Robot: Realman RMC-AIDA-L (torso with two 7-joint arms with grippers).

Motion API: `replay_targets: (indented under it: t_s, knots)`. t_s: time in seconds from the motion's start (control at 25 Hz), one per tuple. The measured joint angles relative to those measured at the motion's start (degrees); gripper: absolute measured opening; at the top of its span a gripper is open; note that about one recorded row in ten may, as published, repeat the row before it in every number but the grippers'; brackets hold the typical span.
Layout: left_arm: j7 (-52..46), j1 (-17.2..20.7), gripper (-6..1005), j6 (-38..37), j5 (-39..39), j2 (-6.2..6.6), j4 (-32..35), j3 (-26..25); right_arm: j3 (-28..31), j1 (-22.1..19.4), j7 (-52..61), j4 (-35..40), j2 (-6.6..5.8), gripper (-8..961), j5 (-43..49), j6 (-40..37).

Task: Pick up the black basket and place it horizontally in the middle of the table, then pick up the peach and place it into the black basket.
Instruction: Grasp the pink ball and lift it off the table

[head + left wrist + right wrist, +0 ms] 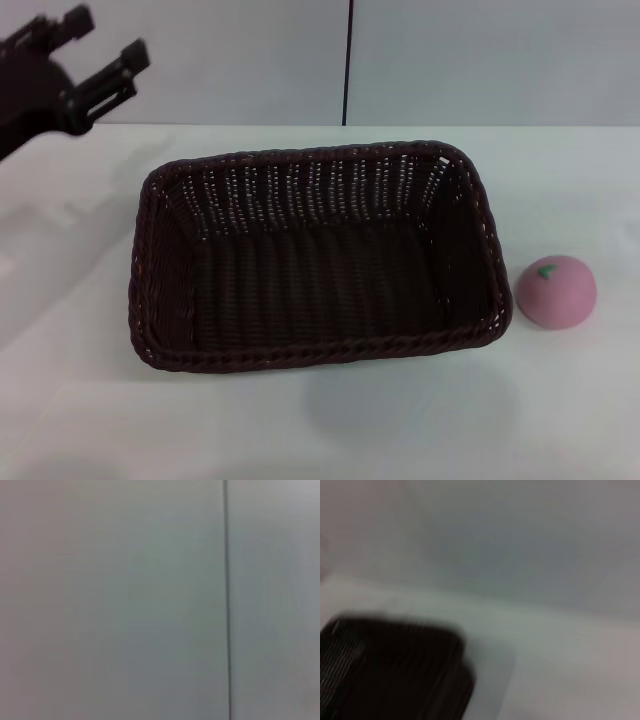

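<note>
Head view shows the black basket (318, 258) resting on the white table (80, 420), long side running left to right, roughly in the middle of the table and open side up; its interior holds nothing; the braided rim runs unbroken around all four rounded corners, and the far wall shows small gaps in the weave. The peach (556, 291) sits on the table just beside the basket's right short wall, outside the rim and apart from it by a narrow strip of bare table; the green leaf mark faces up and slightly toward the basket; nothing lies between the peach and the basket wall, and nothing covers the fruit from above.

The left end effector (106, 58) hangs in the upper left corner, raised above the far left part of the table and well apart from the basket; its two dark fingers (133, 56) stand parted with clear space between them and grip nothing. Behind the table rises a pale wall (500, 60) with a thin dark vertical seam (349, 60) above the basket's far side.

The left wrist view shows only that pale wall (110, 600) and the seam (227, 600). The right wrist view is blurred; a dark mass low in it is probably a corner of the basket (395, 670) on the table (560, 650); the right end effector does not appear in any view, so I cannot tell how its fingers stand.
</note>
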State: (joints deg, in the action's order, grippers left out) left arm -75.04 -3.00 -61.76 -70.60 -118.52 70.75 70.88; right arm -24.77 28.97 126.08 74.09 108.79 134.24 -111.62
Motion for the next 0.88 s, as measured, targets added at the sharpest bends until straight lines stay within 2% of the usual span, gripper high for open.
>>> replay_targets:
  t_s: [0.04,0.08,0.12,0.24,0.36,0.44,0.48,0.52,0.68,0.88]
  knots:
    - [0.00,0.00,713,0.00,0.00,0.00,0.00,0.00,-0.03,2.01,0.76,-1.31,-0.36,680,3.08,-1.85]
    - [3.38,0.76,713,-0.56,3.53,-0.03,-3.25,0.30,-0.29,5.56,1.45,-5.17,-0.49,680,7.91,-3.96]
    - [8.39,0.99,713,-3.76,9.48,0.04,-11.01,0.05,-0.29,5.56,1.45,-5.17,-0.49,680,7.91,-3.96]
    - [10.02,0.93,713,-5.56,11.63,0.12,-14.02,-0.46,-2.37,8.33,3.42,-9.41,0.07,680,12.62,-3.13]
    - [11.97,1.22,713,-8.80,13.55,0.24,-17.97,-2.20,-7.83,9.03,6.07,-12.72,1.02,680,14.38,0.20]
    - [12.15,1.36,713,-9.06,13.39,0.30,-18.14,-2.33,-12.01,9.08,8.05,-14.07,1.55,680,15.73,2.96]
    - [12.15,1.36,712,-9.06,13.39,0.30,-18.14,-2.33,-15.64,9.14,9.51,-15.31,2.18,680,17.01,5.53]
    - [12.15,1.36,712,-9.06,13.39,0.30,-18.14,-2.33,-15.64,9.14,9.51,-15.31,2.18,680,17.01,5.53]
    - [12.43,2.36,712,-9.51,12.98,0.45,-17.91,-2.49,-18.49,10.16,9.88,-20.12,3.47,680,17.77,10.77]
    - [12.47,2.05,712,-9.55,11.77,0.48,-18.08,-2.50,-18.57,10.41,9.44,-22.25,4.54,680,17.57,14.78]
